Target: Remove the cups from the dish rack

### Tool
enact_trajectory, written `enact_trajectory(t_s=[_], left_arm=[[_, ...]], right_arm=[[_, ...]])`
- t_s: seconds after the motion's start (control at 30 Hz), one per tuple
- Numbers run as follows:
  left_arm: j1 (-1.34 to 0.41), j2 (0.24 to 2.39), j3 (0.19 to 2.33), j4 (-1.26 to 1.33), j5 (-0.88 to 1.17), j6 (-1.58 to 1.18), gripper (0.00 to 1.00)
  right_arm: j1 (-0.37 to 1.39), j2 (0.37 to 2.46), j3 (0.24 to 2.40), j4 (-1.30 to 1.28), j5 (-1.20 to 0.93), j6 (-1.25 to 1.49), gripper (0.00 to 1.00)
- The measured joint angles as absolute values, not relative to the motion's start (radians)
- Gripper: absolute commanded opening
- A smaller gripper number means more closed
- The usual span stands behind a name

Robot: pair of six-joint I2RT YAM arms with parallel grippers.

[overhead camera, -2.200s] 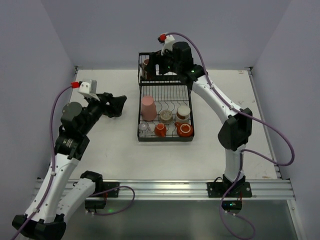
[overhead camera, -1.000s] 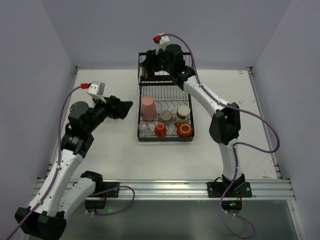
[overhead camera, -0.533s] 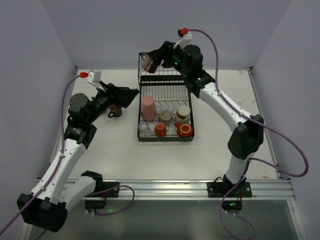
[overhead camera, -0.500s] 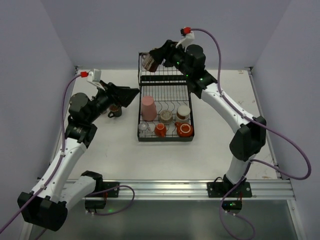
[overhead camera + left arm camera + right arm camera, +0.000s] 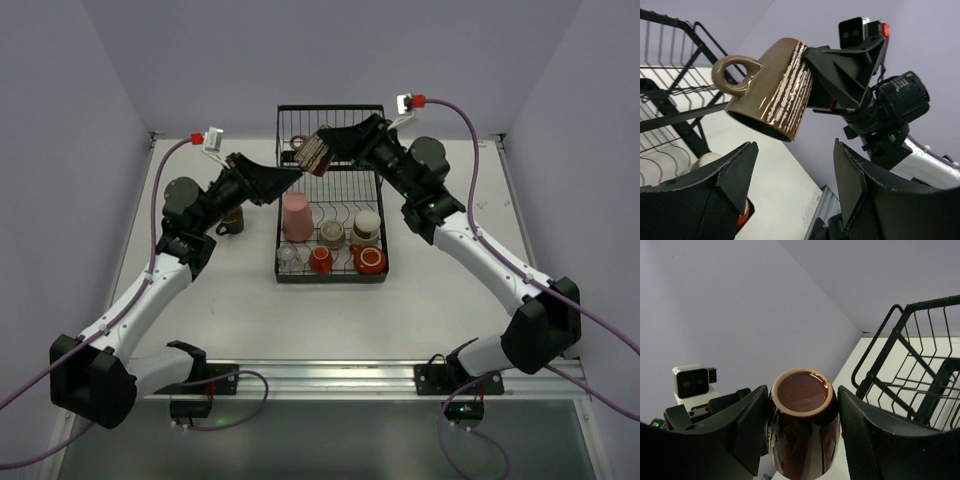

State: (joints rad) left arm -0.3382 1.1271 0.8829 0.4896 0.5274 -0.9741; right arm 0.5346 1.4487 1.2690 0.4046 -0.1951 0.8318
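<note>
My right gripper [image 5: 322, 150] is shut on a brown mug with pale streaks [image 5: 314, 153] and holds it tilted in the air over the dish rack's [image 5: 283, 203] left side. In the right wrist view the mug's base [image 5: 802, 392] faces the camera between the fingers [image 5: 751, 425]. My left gripper [image 5: 288, 178] is open and empty, just below and left of the mug, not touching it. In the left wrist view the mug [image 5: 767, 102] hangs mouth down above my open gripper [image 5: 795, 167]. The lower tray holds a pink tumbler [image 5: 297, 215], beige cups [image 5: 332, 233], orange-red cups [image 5: 321, 259] and a clear glass [image 5: 288, 255].
A dark mug [image 5: 232, 220] stands on the table left of the rack, under my left arm. The black wire rack's raised rear basket [image 5: 340, 125] is behind the held mug. The walls close the table at the back and sides.
My right gripper lifted the brown mug out of the rear basket and brought it forward and slightly right. My left arm rose and reached right toward it, leaving the dark mug on the table.
</note>
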Motion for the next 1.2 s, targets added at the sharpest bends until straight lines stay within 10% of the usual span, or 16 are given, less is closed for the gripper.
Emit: enact_trajectory(t_s=[0.47,0.67,0.73,0.93,1.2], left_arm=[[-0.453,1.193,0.913,0.582,0.482,-1.039,0.55],[-0.453,1.198,0.913,0.604,0.419,-1.053,0.14],[-0.456,1.189,0.913,0.614,0.415,-1.054,0.00],[-0.471,1.110,0.936,0.404,0.348,-0.928,0.00],[-0.466,0.958,1.297,-0.376,-0.030,-0.586,0.00]], right_arm=[[0.543,1.376,1.105,0.577,-0.234,0.997,0.32],[0.575,1.374,1.056,0.654,-0.220,1.032,0.34],[0.577,1.373,1.031,0.678,-0.205,1.048,0.47],[0.594,1.336,0.962,0.700,-0.238,1.041,0.95],[0.608,1.118,0.949,0.477,-0.272,0.859,0.99]])
